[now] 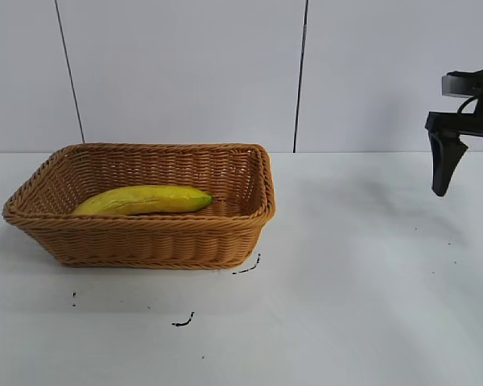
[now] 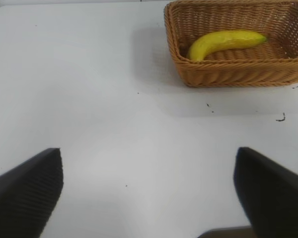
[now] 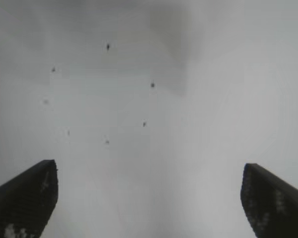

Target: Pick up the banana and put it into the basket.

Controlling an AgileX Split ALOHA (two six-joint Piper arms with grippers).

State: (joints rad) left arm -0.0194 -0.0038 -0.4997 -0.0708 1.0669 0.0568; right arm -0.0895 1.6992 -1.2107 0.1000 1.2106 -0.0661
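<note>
Right gripper (image 1: 448,173) at right edge, black tapered finger, grey block above, black cable loop, left gripper (image 2: 149,191) with ribbed black pads (image 2: 27,191)

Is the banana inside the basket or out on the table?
Inside. The banana lies on the floor of the basket, with wicker walls all around it.

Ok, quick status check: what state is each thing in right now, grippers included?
banana: lying flat inside the basket, not held.
basket: upright on the table, holding the banana.
right gripper: open, empty, pointing down over bare table, well to the right of the basket.
left gripper: open, empty, parked above the table, away from the basket.
table: a few small dark marks near the basket.
</note>
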